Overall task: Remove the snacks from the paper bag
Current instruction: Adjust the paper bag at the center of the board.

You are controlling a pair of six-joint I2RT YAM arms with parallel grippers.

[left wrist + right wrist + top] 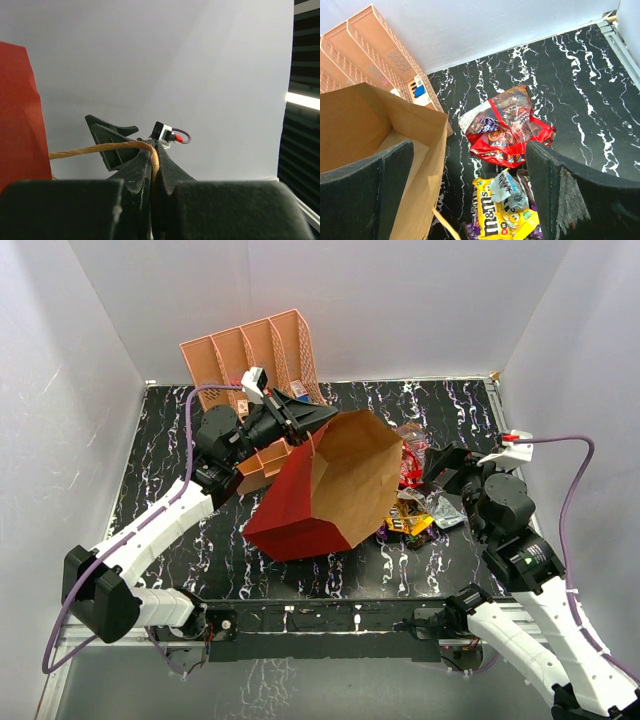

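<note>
Left gripper (154, 150) fills the bottom of the left wrist view: matte black fingers pressed together, pinching the bag's thin tan cord handle (100, 148). The twisted cord runs taut leftward to the red paper wall.

Paper bag (340, 480): boxy, with creased panels, matte red outside and brown kraft inside. It sits mid-table, tipped over, with one red corner down on the table (170, 420). Its mouth gapes toward the right and up at the overhead camera. The left gripper holds the upper rim by the cord, just in front of the organizer. In the right wrist view the kraft inside shows down to the folded bottom, and a second cord loop hangs at the near rim.

Snacks are out on the table, right of the bag mouth, in a loose pile:
- shiny red bag (507, 125), crinkled foil with a clear window, farthest back
- yellow candy pack (502, 217), glossy and flat, nearer
- silvery wrapper (506, 189) lying on top of the yellow pack
- purple bits at the yellow pack's edge, too small to read

Right gripper (469, 150): fingers spread wide, above the pile and straddling it in its own view.

Table is black with white marble veining. The salmon-pink slotted organizer (250, 355), lattice-walled plastic, stands at the back left against the wall.
</note>
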